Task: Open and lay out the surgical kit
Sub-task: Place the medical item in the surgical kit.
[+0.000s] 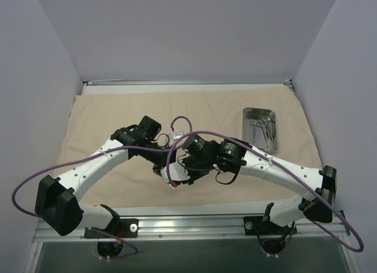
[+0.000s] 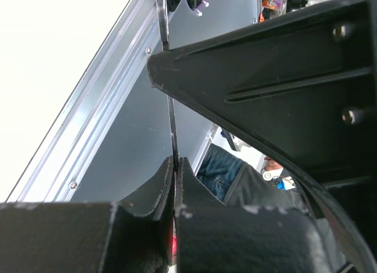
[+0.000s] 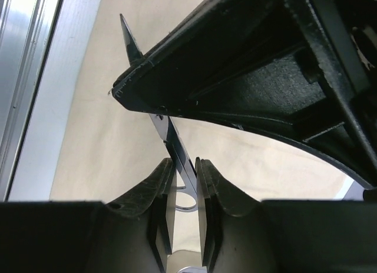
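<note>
Beige cloth (image 1: 118,114) lay spread flat over the surface (image 1: 188,88). The steel tray (image 1: 259,112) sat on the cloth and is used as the reference here. Thin silver instruments (image 1: 263,129) lay inside the tray; the individual types were too small to tell apart.

Both arms met over the cloth, well apart from the tray, to its left and nearer the arm bases.

Left tool (image 2: 175,167): fingers pinched tight on a thin steel strip seen edge-on. This was read as the scissors (image 3: 175,146), held off the cloth.

Right tool (image 3: 184,167): fingers stood narrow, one on each side of the scissors' shank, just below the pivot screw. A ring handle showed between the fingers. Could not tell whether the pads were pressing on the metal or only flanking it.

The scissors' pointed tip stuck out past the left tool's body. The two tools sat just beside each other along the one instrument.
</note>
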`<state>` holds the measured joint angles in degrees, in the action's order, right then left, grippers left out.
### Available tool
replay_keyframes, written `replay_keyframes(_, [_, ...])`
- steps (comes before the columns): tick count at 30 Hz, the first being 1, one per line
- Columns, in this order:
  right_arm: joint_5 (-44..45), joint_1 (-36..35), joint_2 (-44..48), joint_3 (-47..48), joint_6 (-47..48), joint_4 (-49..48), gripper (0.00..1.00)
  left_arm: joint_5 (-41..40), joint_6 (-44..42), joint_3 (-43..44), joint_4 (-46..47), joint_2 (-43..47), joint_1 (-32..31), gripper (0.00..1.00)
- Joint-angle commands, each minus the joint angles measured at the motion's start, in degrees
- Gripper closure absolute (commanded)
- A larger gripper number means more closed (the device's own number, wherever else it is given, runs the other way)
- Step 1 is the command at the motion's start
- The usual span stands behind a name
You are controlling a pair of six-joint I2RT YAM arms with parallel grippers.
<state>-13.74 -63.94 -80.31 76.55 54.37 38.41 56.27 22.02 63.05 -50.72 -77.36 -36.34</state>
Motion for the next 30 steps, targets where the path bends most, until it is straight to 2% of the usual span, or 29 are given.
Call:
replay_keyframes(1, [0.73, -0.22, 0.77, -0.79, -0.49, -1.58, 0.89, 2.44, -1.02, 1.29, 0.7, 1.51, -0.23, 0.98])
replay_keyframes(4, [0.9, -0.22, 1.83, -2.46, -1.02, -3.07, 0.94, 2.7, -0.4, 1.47, 1.76, 1.25, -0.23, 0.98])
replay_keyframes(5, [0.82, -0.22, 2.0, -2.81, -1.11, -3.26, 0.99, 2.79, -0.31, 1.55, 2.02, 1.08, -0.23, 0.98])
replay_keyframes(7, [0.73, -0.22, 2.09, -3.16, -1.89, -3.96, 1.0, 2.79, -0.66, 2.08, 1.94, 0.46, -0.23, 0.98])
replay_keyframes(10, [0.82, -0.22, 2.35, -3.69, -3.74, -4.4, 1.0, 1.57, -3.37, 4.18, -0.86, -0.33, 0.74, 0.77])
replay_keyframes(11, [1.08, -0.13, 2.44, -4.04, -4.35, -4.66, 1.0, 0.87, -4.08, 4.8, -2.44, -0.42, 1.35, 0.66])
replay_keyframes(15, [0.91, 0.05, 3.14, -5.62, -6.99, -5.63, 1.0, -1.42, -5.76, 6.3, -3.95, 0.63, 8.01, 0.36])
replay_keyframes(16, [0.47, 0.31, 3.32, -6.06, -7.95, -6.15, 1.0, -2.56, -6.72, 7.43, -4.56, 1.16, 9.34, 0.32])
replay_keyframes(21, [-1.64, 2.23, 4.46, -7.65, -13.75, -9.58, 1.0, -7.13, -6.47, 8.85, -4.21, 3.18, 15.06, 0.3])
replay_keyframes(22, [-3.12, 3.46, 4.29, -7.82, -15.85, -10.98, 1.0, -10.01, -6.03, 8.94, -4.04, 4.49, 17.94, 0.3])
replay_keyframes(23, [-3.75, 6.34, 4.03, -8.17, -21.7, -12.04, 1.0, -12.3, -5.5, 9.11, -4.47, 5.11, 19.62, 0.3])
replay_keyframes(26, [-4.81, 10.06, 2.8, -8.09, -31.22, -15.82, 1.0, -21.35, -4.1, 9.46, -6.05, 6.78, 24.55, 0.29])
replay_keyframes(27, [-4.29, 10.59, 2.01, -7.74, -37.61, -16.78, 1.0, -22.42, -3.74, 9.55, -6.06, 6.87, 25.26, 0.29])
replay_keyframes(29, [-3.93, 11.12, 0.87, -6.77, -44.49, -19.33, 1.0, -24.44, -3.13, 9.55, -5.27, 6.96, 26.14, 0.31])
replay_keyframes(30, [-3.84, 11.56, -0.53, -5.9, -51.66, -21.08, 1.0, -23.93, -2.69, 9.55, -3.88, 6.88, 26.32, 0.32])
